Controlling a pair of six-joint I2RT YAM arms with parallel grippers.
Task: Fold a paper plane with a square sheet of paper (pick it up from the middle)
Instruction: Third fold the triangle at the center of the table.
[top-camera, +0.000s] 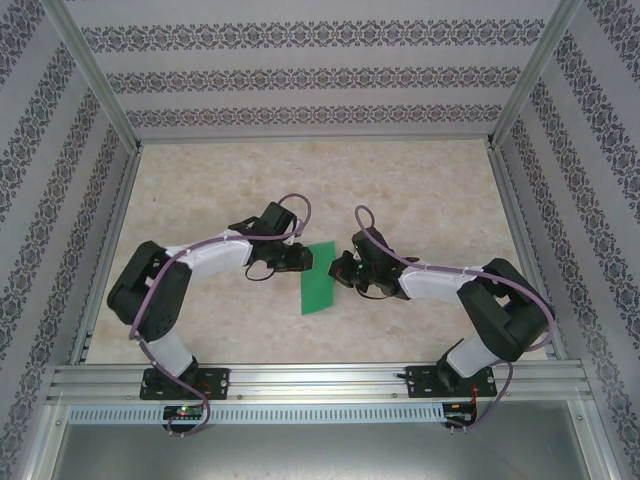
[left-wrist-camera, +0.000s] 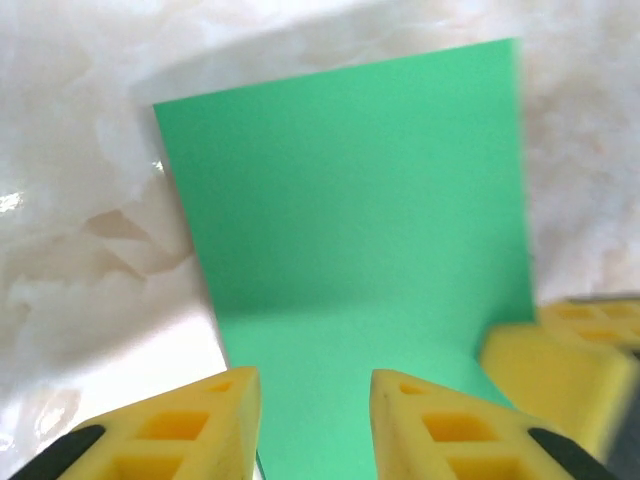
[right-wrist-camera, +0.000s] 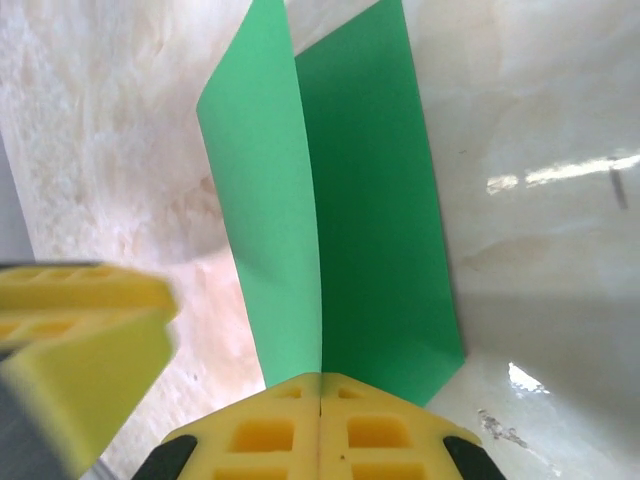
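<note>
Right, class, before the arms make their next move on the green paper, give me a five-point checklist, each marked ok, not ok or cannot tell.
1. The right gripper shut on the green sheet at its fold: ok.
2. The left gripper with jaws apart: ok.
3. Halves of the sheet pressed flat together: not ok, they stand in a V.
4. Edges matched: cannot tell.
5. Grippers not touching each other: ok.

Bright green square sheet of paper (top-camera: 318, 280), creased lengthwise; one half raised, other flat on table (top-camera: 400, 190), central.
</note>
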